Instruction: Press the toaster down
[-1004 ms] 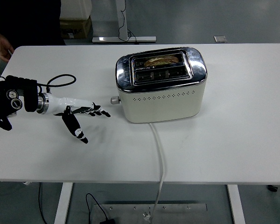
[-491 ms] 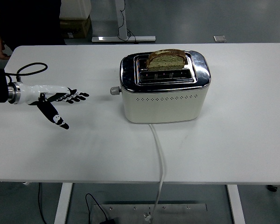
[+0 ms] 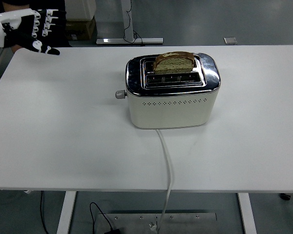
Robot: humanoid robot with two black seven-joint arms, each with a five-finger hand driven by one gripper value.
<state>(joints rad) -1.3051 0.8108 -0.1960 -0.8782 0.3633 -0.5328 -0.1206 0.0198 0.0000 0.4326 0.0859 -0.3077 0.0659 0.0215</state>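
Note:
A cream and chrome toaster [image 3: 172,95] stands in the middle of the white table [image 3: 63,146]. A slice of bread [image 3: 174,62] stands up out of its far slot. The toaster's lever knob [image 3: 119,94] sticks out on its left end, in the raised position. My left hand [image 3: 36,29] is raised at the top left corner of the picture, far from the toaster, with its fingers spread and holding nothing. My right hand is out of view.
A white power cord [image 3: 166,161] runs from the toaster's front over the table's near edge. A person in dark clothing [image 3: 19,5] stands at the top left behind my hand. A cardboard box [image 3: 78,27] sits on the floor beyond the table.
The bread has popped up out of the slot and the knob has risen. My left hand has pulled back from the toaster and lifted to the top left corner.

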